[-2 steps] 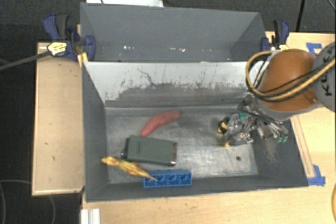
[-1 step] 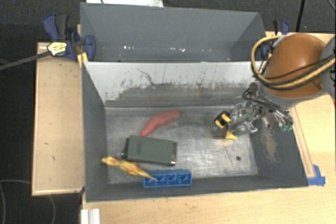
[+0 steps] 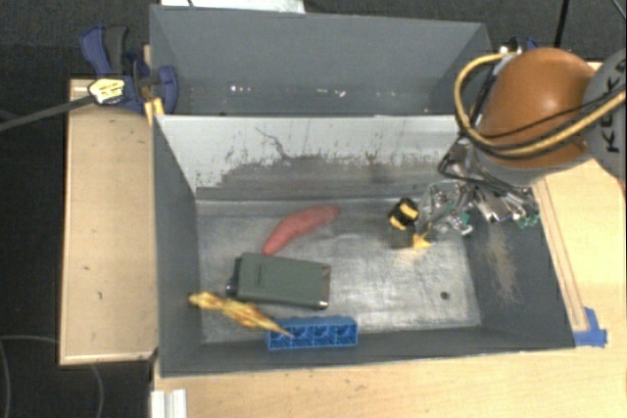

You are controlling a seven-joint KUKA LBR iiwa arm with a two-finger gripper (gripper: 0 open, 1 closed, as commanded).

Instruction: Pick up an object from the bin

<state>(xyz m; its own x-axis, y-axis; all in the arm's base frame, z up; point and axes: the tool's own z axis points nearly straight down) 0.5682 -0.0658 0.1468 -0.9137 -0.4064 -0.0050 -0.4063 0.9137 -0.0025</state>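
Note:
My gripper (image 3: 438, 222) hangs low at the right side of the bin floor, under the orange dome. A small yellow and black thing (image 3: 403, 214) lies right beside its left tip, and a small yellow bit (image 3: 421, 241) shows just below the fingers. A red elongated thing (image 3: 299, 227) lies further left near the back of the floor. I cannot tell whether anything sits between the fingers.
On the left part of the floor lies a dark grey-green flat box (image 3: 280, 280). In front of it are a golden stepped drill bit (image 3: 238, 311) and a blue building brick (image 3: 313, 335) at the front wall.

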